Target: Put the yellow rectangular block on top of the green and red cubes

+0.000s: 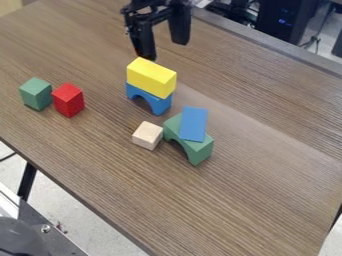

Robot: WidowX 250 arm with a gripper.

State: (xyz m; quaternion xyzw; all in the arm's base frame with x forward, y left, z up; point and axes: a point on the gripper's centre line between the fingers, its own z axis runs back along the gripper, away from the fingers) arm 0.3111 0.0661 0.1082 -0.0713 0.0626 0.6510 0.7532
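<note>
High at the top of the camera view is the black gripper (163,47), open, its two fingers apart and hanging just behind and above the yellow rectangular block (151,77). Nothing is between them. The yellow block lies on top of a blue arch block (149,99). On the left side of the table, the green cube (36,93) and the red cube (68,100) stand side by side, very close together, with nothing on them.
A green arch block (190,142) with a blue flat block (194,123) on top stands right of centre. Beside it sits a small natural wood cube (147,135). The wooden table's (267,200) front edge runs diagonally across the lower left.
</note>
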